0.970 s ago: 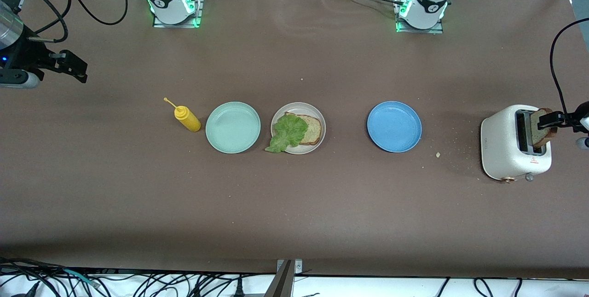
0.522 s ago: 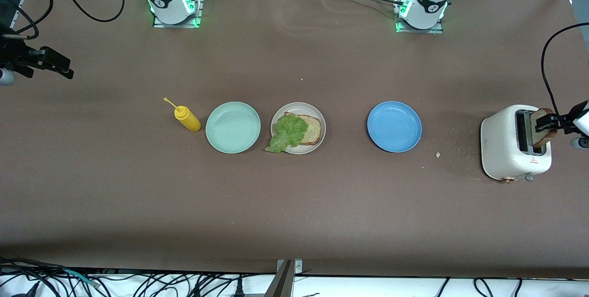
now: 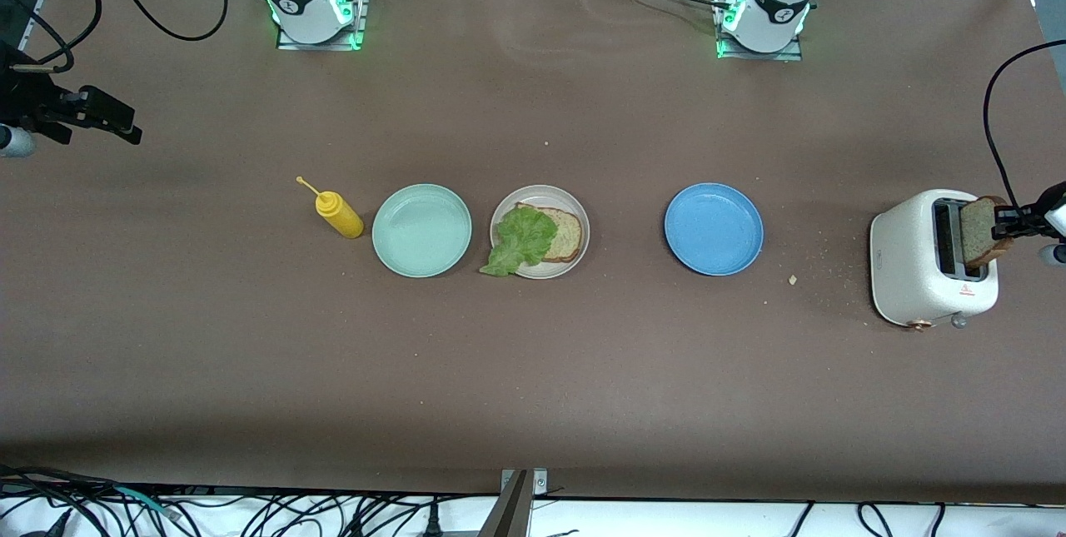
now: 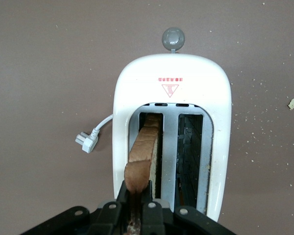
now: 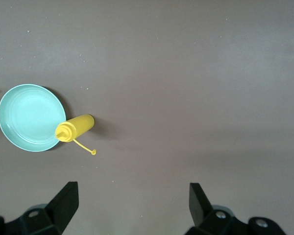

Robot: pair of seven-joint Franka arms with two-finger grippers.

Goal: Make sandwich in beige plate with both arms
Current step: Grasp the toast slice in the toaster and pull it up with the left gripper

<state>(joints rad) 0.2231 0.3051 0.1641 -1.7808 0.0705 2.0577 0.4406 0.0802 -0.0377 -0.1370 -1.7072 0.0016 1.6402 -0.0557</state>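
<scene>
White toaster [image 3: 920,262] walls flank the bread slice [image 4: 143,152] the left fingers [image 4: 149,210] pinch; right fingers [image 5: 63,203] wide

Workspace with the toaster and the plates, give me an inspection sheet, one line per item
Surface: brown table, crumbs beside toaster.
Job's things: beige plate holds one bread slice under a lettuce leaf; second slice upright in toaster slot.
Clutter: mustard bottle, mint-green plate, blue plate.
Grippers: left gripper shut on second slice; right gripper open, waiting over bare table.
Cables: toaster plug unplugged.
Surroundings: cables along table edge.
</scene>
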